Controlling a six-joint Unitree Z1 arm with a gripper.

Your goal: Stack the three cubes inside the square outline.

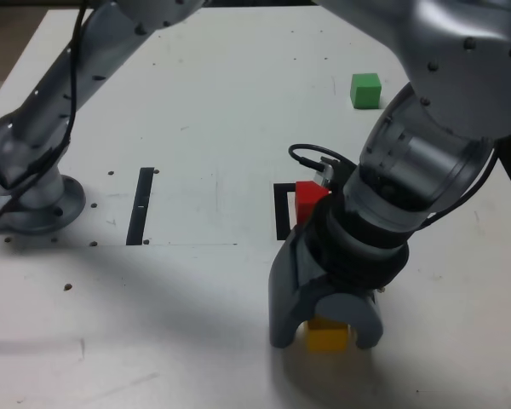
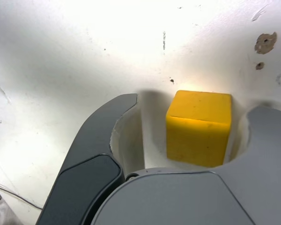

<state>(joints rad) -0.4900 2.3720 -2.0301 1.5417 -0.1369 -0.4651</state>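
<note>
My pincer (image 1: 326, 328) is down at the counter (image 1: 204, 111), near the lower edge of the exterior view, with its two dark prongs set on either side of the yellow cube (image 1: 327, 334). The cube sits on the counter between them. In the wrist view the yellow cube (image 2: 199, 127) lies off-centre in the gap of my pincer (image 2: 192, 133): one prong is right up against the cube's side, though I cannot tell whether it truly touches, while the other prong stands clear of it with a strip of white counter (image 2: 84, 56) showing between them. So my pincer is partly open around the cube, wider than the cube itself, and I do not have a grip on it; the cube rests flat on the counter, upright and not tilted.

The red cube (image 1: 307, 201) is further up the exterior view, just beyond my wrist, sitting on the square outline (image 1: 282, 211), of which only the black edge at the exterior view's left shows past my arm. I cannot see how squarely the red cube sits inside it. The green cube (image 1: 365, 89) lies well apart, alone on the counter toward the top right of the exterior view.

A thin black strip (image 1: 140, 204) lies on the counter at the exterior view's left of the outline, near my arm's base (image 1: 34, 204).
</note>
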